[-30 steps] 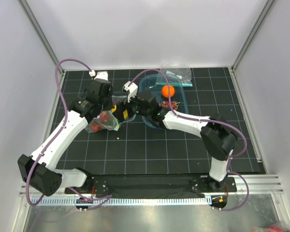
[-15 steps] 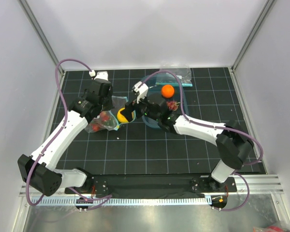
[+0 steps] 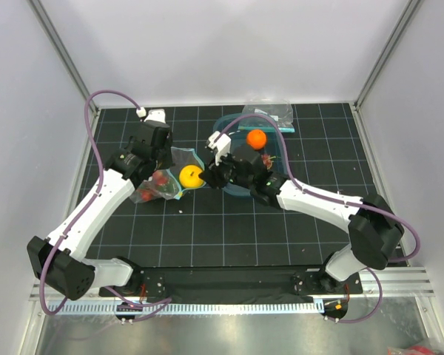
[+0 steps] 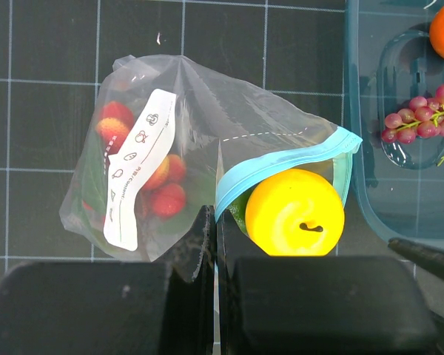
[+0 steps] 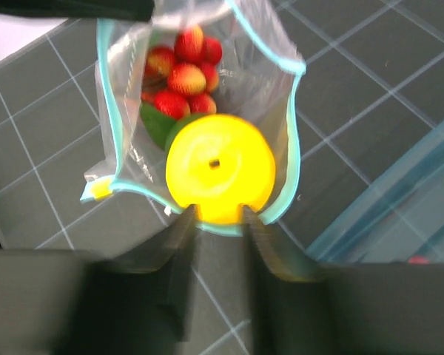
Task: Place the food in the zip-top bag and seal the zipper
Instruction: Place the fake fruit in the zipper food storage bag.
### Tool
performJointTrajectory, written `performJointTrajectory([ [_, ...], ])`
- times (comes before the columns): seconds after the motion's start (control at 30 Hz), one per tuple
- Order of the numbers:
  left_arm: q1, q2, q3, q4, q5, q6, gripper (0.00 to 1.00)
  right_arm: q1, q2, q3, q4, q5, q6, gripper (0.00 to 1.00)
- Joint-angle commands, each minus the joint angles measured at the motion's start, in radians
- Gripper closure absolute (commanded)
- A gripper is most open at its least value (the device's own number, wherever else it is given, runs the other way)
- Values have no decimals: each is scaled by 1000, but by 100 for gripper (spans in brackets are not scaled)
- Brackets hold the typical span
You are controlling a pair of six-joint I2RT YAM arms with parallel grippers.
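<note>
From above, the yellow apple is seen lodged in the mouth of the zip-top bag (image 3: pixel 179 157); it could be spilled onto the tabletop (image 3: pixel 229 229) should the rim sag. Both arms are bent inward towards it. In the left wrist view the left tool (image 4: pixel 213 222) is clamped on the bag's edge; in the right wrist view the right tool (image 5: pixel 218 220) is parted at the apple's near side.

A black desk (image 3: pixel 229 229) ruled with a pale grid carries a clear zip-top bag (image 3: pixel 157 186) lying left of centre. A teal translucent tub (image 3: pixel 283 157) sits near it to the right, with a smaller clear bag (image 3: pixel 277 112) at the tub's far side.
</note>
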Motion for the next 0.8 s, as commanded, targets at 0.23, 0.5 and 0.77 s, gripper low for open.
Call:
performJointTrajectory([
  [0.23, 0, -20, 8, 20, -13, 14, 100, -3, 33, 39, -147, -5, -80, 92],
  [0.5, 0, -20, 8, 19, -11, 14, 100, -1, 122, 111, -166, 58, -62, 99],
  [0.77, 2, -17, 8, 19, -7, 12, 100, -1, 185, 151, -121, 64, -10, 99],
])
